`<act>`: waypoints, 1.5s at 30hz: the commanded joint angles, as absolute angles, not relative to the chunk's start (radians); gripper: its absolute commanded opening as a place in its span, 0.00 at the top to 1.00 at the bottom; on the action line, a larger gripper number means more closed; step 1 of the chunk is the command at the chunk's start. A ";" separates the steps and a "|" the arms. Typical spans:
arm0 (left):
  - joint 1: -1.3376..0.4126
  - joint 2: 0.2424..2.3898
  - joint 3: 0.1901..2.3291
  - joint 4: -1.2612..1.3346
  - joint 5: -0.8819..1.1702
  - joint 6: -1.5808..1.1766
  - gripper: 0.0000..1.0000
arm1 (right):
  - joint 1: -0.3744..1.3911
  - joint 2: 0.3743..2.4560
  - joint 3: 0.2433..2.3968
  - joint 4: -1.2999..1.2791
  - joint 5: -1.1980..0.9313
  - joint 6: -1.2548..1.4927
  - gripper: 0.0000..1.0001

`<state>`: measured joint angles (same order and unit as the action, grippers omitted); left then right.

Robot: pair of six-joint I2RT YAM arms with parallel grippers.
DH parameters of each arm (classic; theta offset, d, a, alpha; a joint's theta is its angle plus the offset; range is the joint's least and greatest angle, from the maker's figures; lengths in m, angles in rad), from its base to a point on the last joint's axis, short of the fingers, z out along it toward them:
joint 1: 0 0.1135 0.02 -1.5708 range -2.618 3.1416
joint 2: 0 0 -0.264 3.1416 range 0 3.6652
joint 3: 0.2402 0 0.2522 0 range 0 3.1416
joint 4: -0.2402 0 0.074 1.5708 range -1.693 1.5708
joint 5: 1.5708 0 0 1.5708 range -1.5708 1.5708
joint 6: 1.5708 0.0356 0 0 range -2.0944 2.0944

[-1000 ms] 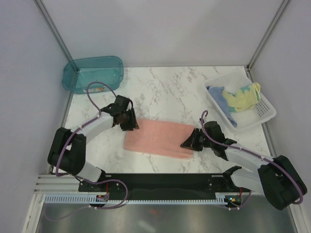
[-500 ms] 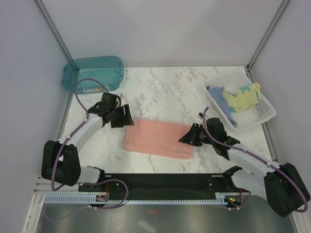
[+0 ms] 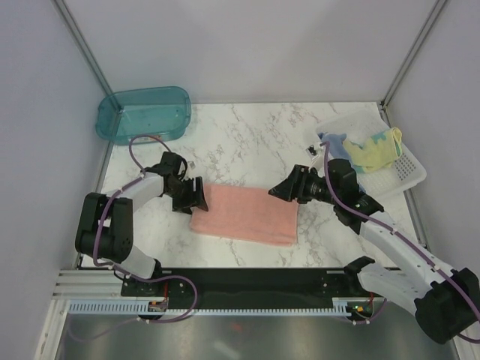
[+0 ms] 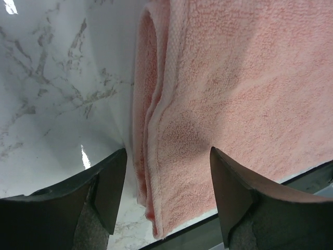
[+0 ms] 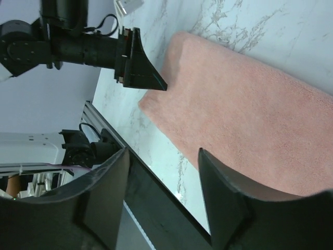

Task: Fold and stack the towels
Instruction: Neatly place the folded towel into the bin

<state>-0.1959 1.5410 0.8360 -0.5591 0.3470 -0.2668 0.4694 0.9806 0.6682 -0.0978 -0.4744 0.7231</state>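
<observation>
A salmon-pink towel (image 3: 244, 214) lies folded flat on the marble table, its layered edge on the left (image 4: 156, 130). At that left edge my left gripper (image 3: 196, 196) stands open; in the left wrist view its jaws (image 4: 167, 156) straddle the fold without touching it. Over the towel's right end my right gripper (image 3: 280, 188) hangs open and empty, and the right wrist view (image 5: 162, 153) looks down on the pink towel (image 5: 250, 109). A pale yellow towel (image 3: 373, 148) and a light blue towel (image 3: 339, 147) lie crumpled in the basket.
The white perforated basket (image 3: 397, 182) sits at the right edge of the table. A teal plastic bin (image 3: 142, 112) stands at the back left corner. Grey walls close in both sides, and a black rail runs along the near edge.
Both grippers have opened and let go of the pink towel. The right gripper has lifted and moved toward the back. The left gripper has drawn back to the towel's left edge.
</observation>
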 commanded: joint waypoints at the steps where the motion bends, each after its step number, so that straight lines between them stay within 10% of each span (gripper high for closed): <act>1: -0.192 1.594 0.835 -0.554 0.419 -0.225 0.29 | 0.472 0.956 0.712 -0.124 -0.486 0.696 0.30; 6: -0.195 1.594 0.824 -0.538 0.407 -0.235 0.32 | 0.468 0.936 0.727 -0.150 -0.469 0.680 0.02; 35: -0.251 1.598 0.792 -0.399 0.275 -0.321 0.39 | 0.466 0.896 0.749 -0.167 -0.469 0.690 0.04; 42: -0.345 1.606 0.844 -0.411 0.336 -0.351 0.93 | 0.466 0.896 0.752 -0.167 -0.468 0.693 0.04; 45: -0.365 1.591 0.935 -0.425 0.347 -0.402 0.98 | 0.466 0.891 0.762 -0.167 -0.465 0.701 0.04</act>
